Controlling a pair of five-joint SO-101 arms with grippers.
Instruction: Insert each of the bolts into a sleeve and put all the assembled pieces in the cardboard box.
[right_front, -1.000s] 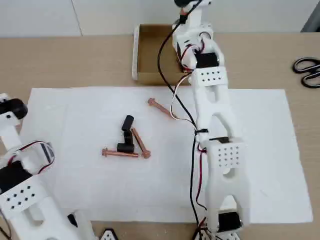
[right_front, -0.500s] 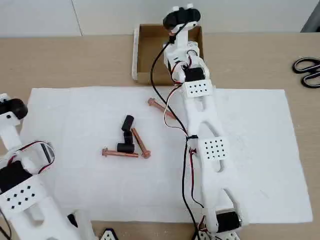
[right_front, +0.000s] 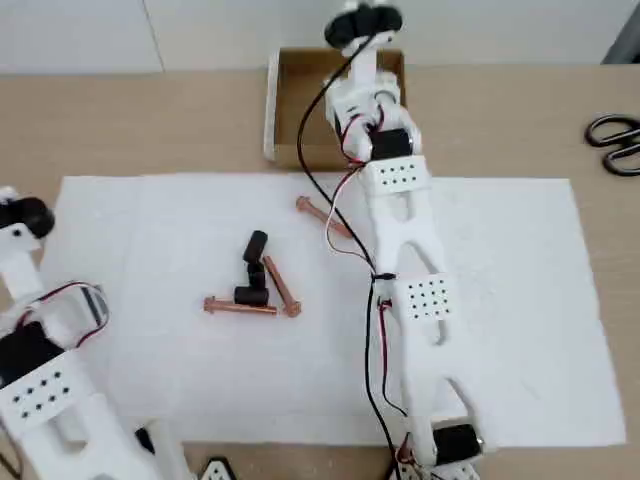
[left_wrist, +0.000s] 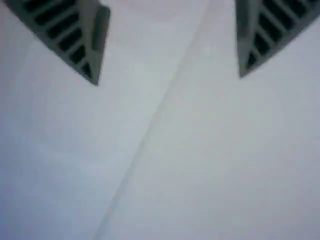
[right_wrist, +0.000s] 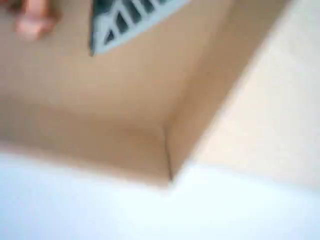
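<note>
Three copper bolts lie on the white sheet: one (right_front: 322, 216) near the middle, two (right_front: 240, 307) (right_front: 281, 286) crossing beside the black sleeves (right_front: 256, 245) (right_front: 251, 295). My right gripper (right_front: 358, 75) hangs over the cardboard box (right_front: 272, 110) at the table's back, arm stretched out. Its wrist view looks into an inner corner of the box (right_wrist: 210, 100), with a copper bolt end (right_wrist: 32, 20) against the box floor. My left gripper (left_wrist: 167, 50) stands open over bare sheet at the left edge, nothing between its fingers (left_wrist: 92, 45).
The white sheet (right_front: 150, 260) covers most of the table. Black scissors (right_front: 615, 140) lie at the far right edge. The right arm's cable (right_front: 330, 190) hangs over the sheet near the single bolt.
The right arm has drawn back a little and swung left, bringing its gripper farther over the box. The left arm, bolts and sleeves have not moved.
</note>
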